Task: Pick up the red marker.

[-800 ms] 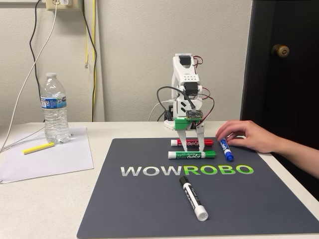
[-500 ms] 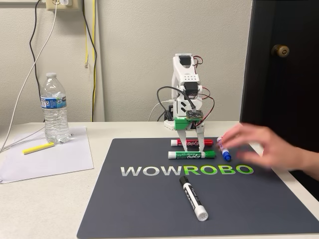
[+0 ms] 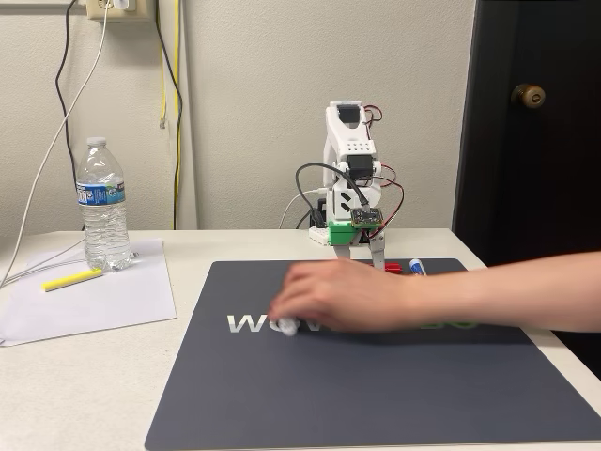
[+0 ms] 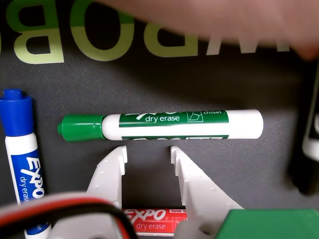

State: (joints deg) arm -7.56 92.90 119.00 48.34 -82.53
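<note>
- In the fixed view, the dark smooth mat [image 3: 376,395] lies nearest on the pale table [image 3: 94,395], flat and with rounded corners.
- A person's hand [image 3: 333,296] reaches in from 3 o'clock, blurred, over the letters printed on the mat; a white rounded end shows at its fingers, and what it belongs to cannot be told.
- At 9 o'clock of the mat, a white sheet of paper [image 3: 103,301] carries a yellow stick [image 3: 71,279] and a clear ribbed plastic bottle [image 3: 102,207]; it looks to hold clear liquid, with a white cap and blue label.
- In the wrist view, the green marker [image 4: 164,125] lies crosswise just past the tips of the tool [image 4: 148,153], its cap toward 9 o'clock, its barrel white and glossy.
- The tool's white plastic fingers [image 4: 112,172] are spread apart and pinch nothing.
- The red marker [image 4: 154,220] lies on the mat between them, under the tool, toward 6 o'clock.
- The blue marker [image 4: 22,159] lies at 9 o'clock, its cap pointing to 12.
- Far back in the fixed view stand a wall and a dark door with a round brass knob [image 3: 529,95].
</note>
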